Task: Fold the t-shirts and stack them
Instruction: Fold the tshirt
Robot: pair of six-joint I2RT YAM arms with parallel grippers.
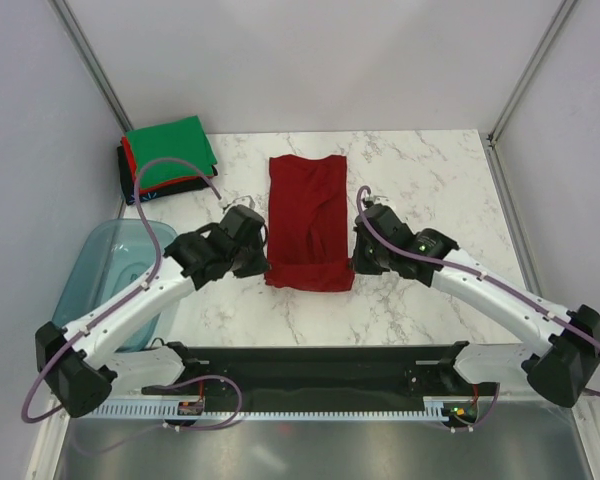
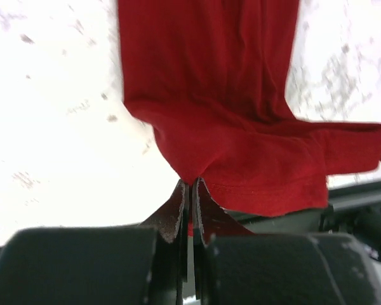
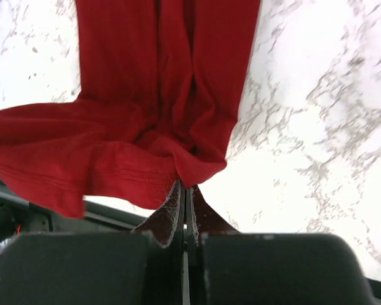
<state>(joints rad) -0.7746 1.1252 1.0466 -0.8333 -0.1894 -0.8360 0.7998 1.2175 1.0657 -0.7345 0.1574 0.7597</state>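
Note:
A dark red t-shirt (image 1: 308, 215) lies as a long folded strip in the middle of the marble table (image 1: 430, 180), its near end turned up. My left gripper (image 1: 263, 252) is shut on the strip's near left corner, seen as pinched cloth (image 2: 197, 171) in the left wrist view. My right gripper (image 1: 357, 252) is shut on the near right corner (image 3: 197, 171). The near hem hangs between the two grippers, lifted off the table. A stack of folded t-shirts (image 1: 167, 158), green on top with red and black beneath, sits at the far left corner.
A translucent teal tub (image 1: 115, 280) stands at the left edge beside the left arm. Cage posts and white walls close in the far and side edges. A black rail (image 1: 310, 365) runs along the near edge between the arm bases.

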